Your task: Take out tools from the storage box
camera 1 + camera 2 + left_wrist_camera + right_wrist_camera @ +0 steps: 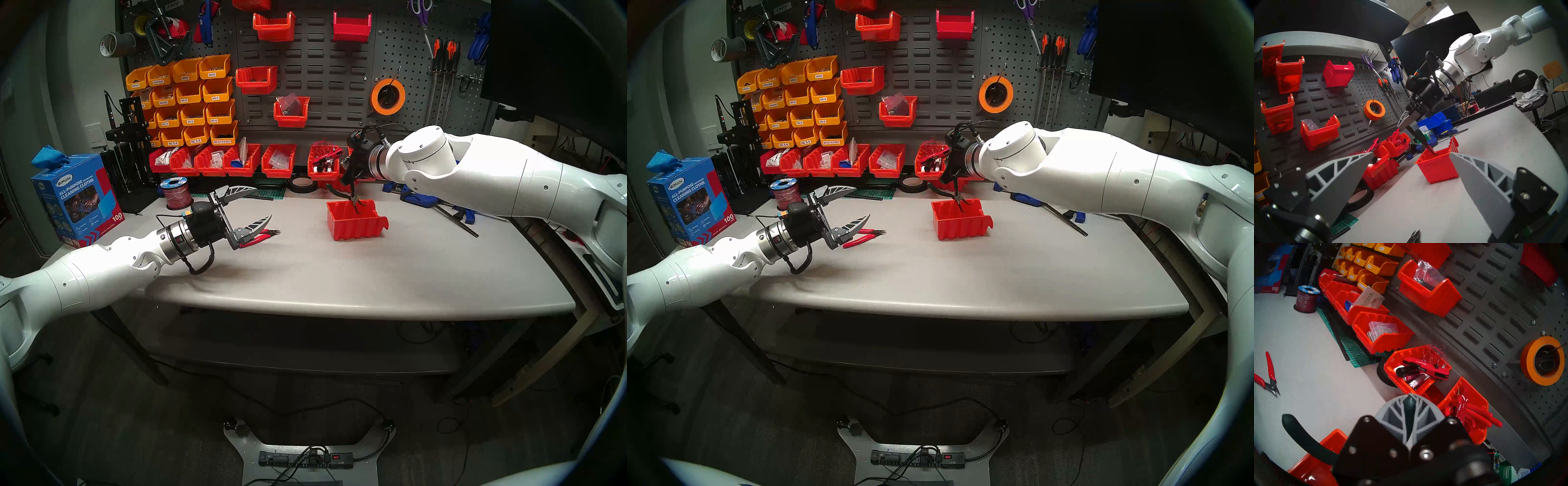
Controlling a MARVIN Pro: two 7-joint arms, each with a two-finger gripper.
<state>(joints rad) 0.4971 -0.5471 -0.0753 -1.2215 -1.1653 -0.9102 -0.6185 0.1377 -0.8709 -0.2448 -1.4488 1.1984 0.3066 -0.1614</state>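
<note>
The red-orange storage box [353, 222] stands on the grey table right of centre. My right gripper [353, 173] hangs above the box's back rim, shut on one handle of the dark-green pliers [354, 198]. The pliers hang tips down, their tips inside the box. In the right wrist view the fingers [1390, 414] pinch one green handle [1409, 404], and the other handle [1301, 434] sticks out left. The red-handled flush cutters [266, 234] lie on the table just beyond my left gripper [264, 202], which is open, empty and a little above the table. The box also shows in the left wrist view [1437, 166].
A row of red bins [237, 163] lines the table's back edge, with a black tape roll [302, 185] and a wire spool [176, 193]. Blue bar clamps [441, 207] lie at the right. A cleaning cloth box [78, 197] stands at the left. A pegboard with bins and tools rises behind.
</note>
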